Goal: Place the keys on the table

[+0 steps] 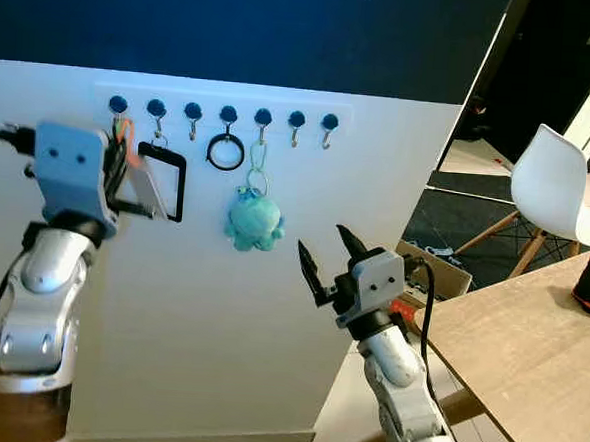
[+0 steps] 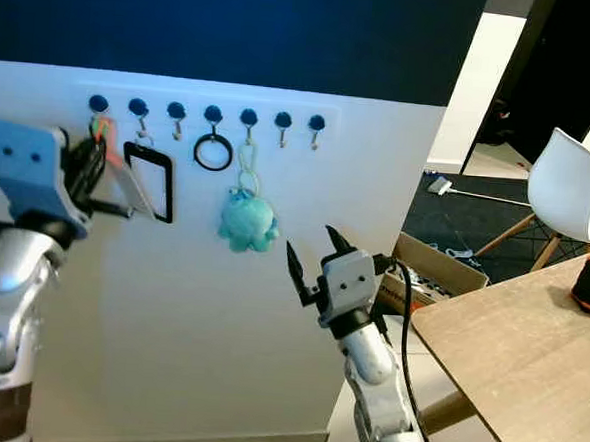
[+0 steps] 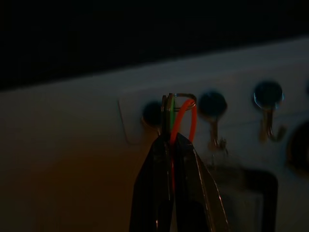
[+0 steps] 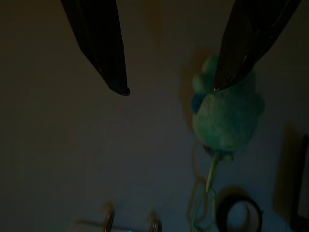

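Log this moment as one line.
left gripper: shut on keys at leftmost hook | right gripper: open, idle | table: keys not placed

We see our left tool (image 2: 99, 174) pinched on the orange-looped keys (image 2: 102, 129) at the first wall hook — our right tool (image 2: 313, 254) hangs spread to the right of the teal plush (image 2: 247, 221), the wooden counter (image 2: 527, 365) well apart.
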Robot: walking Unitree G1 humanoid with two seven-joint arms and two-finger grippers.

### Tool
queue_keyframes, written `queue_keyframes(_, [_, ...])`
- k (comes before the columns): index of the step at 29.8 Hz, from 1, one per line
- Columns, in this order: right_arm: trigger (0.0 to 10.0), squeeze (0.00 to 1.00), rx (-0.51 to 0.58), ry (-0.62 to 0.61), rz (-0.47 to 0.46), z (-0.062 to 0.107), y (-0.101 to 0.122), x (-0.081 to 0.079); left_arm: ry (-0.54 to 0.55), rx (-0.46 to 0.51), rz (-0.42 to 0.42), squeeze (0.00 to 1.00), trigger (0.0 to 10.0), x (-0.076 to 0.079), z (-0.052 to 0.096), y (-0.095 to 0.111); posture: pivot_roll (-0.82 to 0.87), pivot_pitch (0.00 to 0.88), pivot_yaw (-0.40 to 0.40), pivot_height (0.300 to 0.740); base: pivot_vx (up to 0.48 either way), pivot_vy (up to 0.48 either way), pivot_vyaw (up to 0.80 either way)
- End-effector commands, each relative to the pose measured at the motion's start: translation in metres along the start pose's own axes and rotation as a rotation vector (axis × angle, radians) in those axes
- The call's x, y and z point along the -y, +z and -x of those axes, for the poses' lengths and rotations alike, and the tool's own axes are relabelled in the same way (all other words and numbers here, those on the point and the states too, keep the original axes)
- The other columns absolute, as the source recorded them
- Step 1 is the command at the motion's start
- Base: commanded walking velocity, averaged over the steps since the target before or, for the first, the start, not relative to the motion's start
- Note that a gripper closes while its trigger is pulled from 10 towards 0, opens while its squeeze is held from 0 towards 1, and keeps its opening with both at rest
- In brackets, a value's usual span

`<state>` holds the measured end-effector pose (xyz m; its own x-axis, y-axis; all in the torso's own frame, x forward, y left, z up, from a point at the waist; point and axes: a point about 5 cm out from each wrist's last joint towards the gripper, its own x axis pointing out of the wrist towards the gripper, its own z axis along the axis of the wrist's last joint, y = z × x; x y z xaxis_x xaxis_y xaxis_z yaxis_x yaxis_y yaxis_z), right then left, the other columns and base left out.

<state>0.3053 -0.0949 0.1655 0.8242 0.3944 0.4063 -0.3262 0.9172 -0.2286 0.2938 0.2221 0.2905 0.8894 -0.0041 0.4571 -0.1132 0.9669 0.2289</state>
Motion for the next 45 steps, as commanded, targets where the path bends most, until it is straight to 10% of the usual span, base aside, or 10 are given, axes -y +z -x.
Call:
queue_keyframes(1, [10.0, 0.00, -0.006, -0.003, 0.000, 0.002, 0.000, 0.000, -0.012, 0.007, 0.012, 0.00, 10.0, 0.001, -0.001, 0.002, 0.14, 0.055, -0.030, 0.740, 0.000, 0.000, 0.00])
queue_keyframes(14, [10.0, 0.00, 0.005, 0.011, -0.002, -0.002, 0.002, -0.001, -0.126, 0.087, 0.076, 0.00, 10.0, 0.024, -0.001, 0.020, 0.15, 0.053, -0.039, 0.740, 0.000, 0.000, 0.00])
queue_keyframes(25, [10.0, 0.00, 0.111, 0.210, -0.104, -0.012, 0.042, -0.009, -0.651, 0.003, 0.141, 0.00, 10.0, 0.075, 0.044, 0.013, 0.16, 0.047, -0.046, 0.740, 0.000, 0.000, 0.00])
queue_keyframes(45, [10.0, 0.00, 0.156, 0.305, -0.209, -0.015, 0.073, -0.011, -0.740, -0.064, 0.145, 0.00, 10.0, 0.087, 0.054, 0.000, 0.15, 0.063, -0.039, 0.740, 0.000, 0.000, 0.00])
